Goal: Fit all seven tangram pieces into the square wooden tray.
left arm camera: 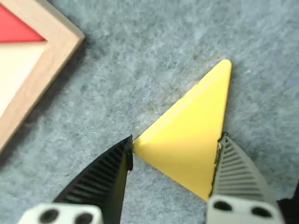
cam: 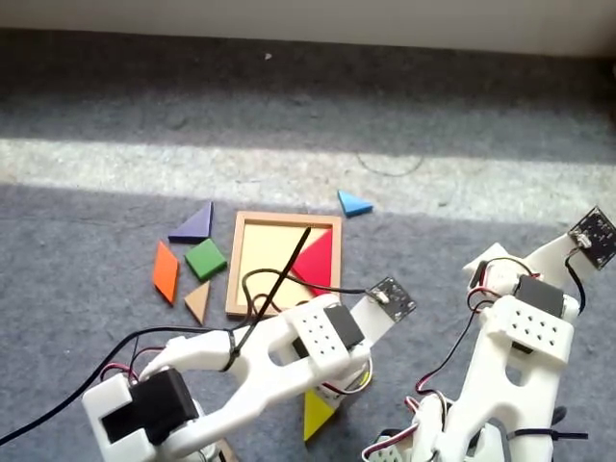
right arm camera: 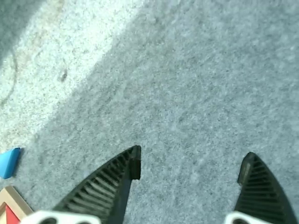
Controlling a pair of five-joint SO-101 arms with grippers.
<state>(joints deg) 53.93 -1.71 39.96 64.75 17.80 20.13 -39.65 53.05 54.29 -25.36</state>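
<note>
The square wooden tray (cam: 234,274) lies on the grey carpet with a red triangle (cam: 318,258) in its right side. A yellow triangle (cam: 316,412) lies on the carpet in front of the tray, partly under the left arm. In the left wrist view my left gripper (left arm camera: 175,147) is shut on the yellow triangle (left arm camera: 191,140), one fingertip at a corner and the other on an edge. The tray corner (left arm camera: 51,51) is close by. My right gripper (right arm camera: 189,168) is open over bare carpet, right of the tray.
Purple triangle (cam: 194,224), green square (cam: 205,259), orange parallelogram (cam: 166,271) and tan triangle (cam: 197,300) lie left of the tray. A blue triangle (cam: 354,203) lies past its far right corner. A black cable (cam: 279,279) crosses the tray.
</note>
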